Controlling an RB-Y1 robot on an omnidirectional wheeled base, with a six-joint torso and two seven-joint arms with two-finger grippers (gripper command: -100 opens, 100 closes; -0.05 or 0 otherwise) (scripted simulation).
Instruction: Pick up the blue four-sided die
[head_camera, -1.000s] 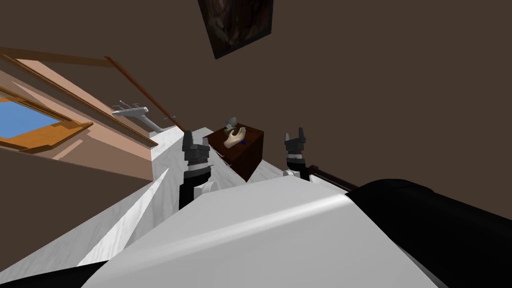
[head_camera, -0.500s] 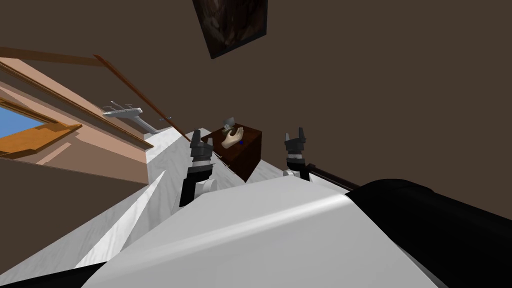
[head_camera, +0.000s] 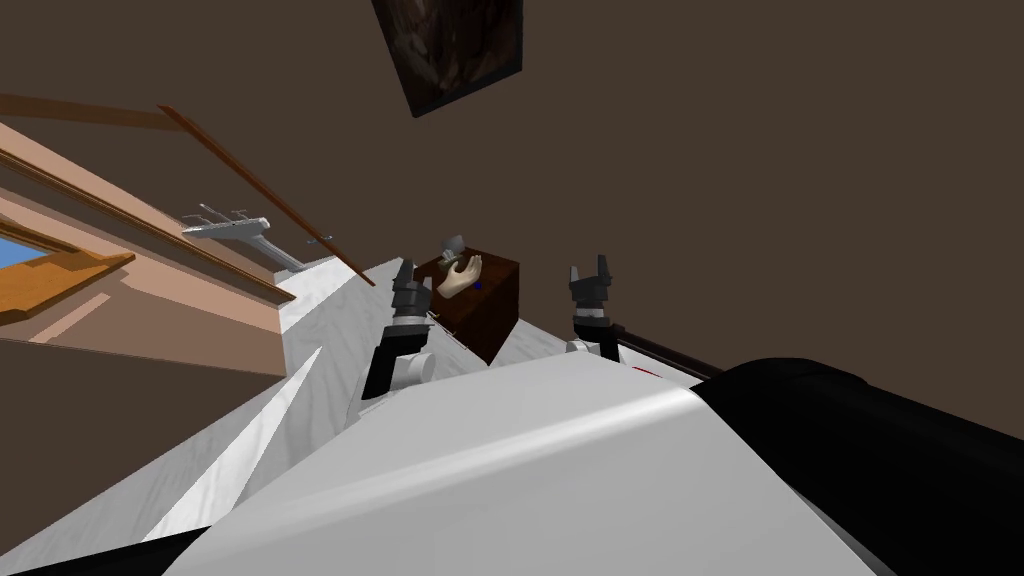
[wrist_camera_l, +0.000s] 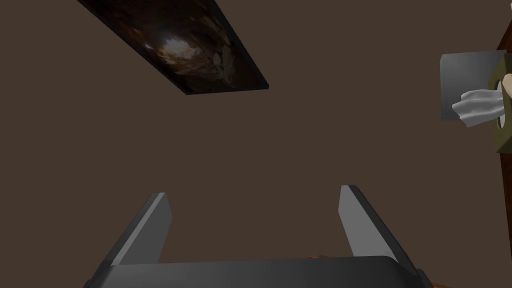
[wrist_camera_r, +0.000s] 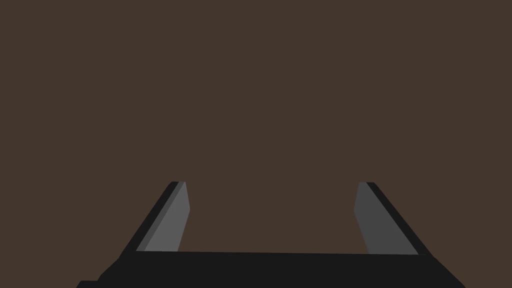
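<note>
- Blue die (head_camera: 477, 285): a tiny blue speck on the top of the dark brown cabinet (head_camera: 497, 312), toward the top's right edge. It lies just beside a pale hand-shaped figure (head_camera: 458, 277). It is too small to tell which way it points or where its long axis lies.
- Far corner of the cabinet top: an olive box (wrist_camera_l: 501, 131) with a white tissue (wrist_camera_l: 475, 106) pulled out of it.
- Left gripper (head_camera: 405, 270): raised at the end of a forearm that slants up from the chest, just beside the cabinet's left corner and not touching the die. It aims at the brown wall rather than at the cabinet top. Its fingers (wrist_camera_l: 155, 220) stand spread apart with nothing between them.
- Right gripper (head_camera: 592, 268): held upright to the right of the cabinet, well apart from the die. Its fingers (wrist_camera_r: 172, 225) are likewise spread and empty.
</note>
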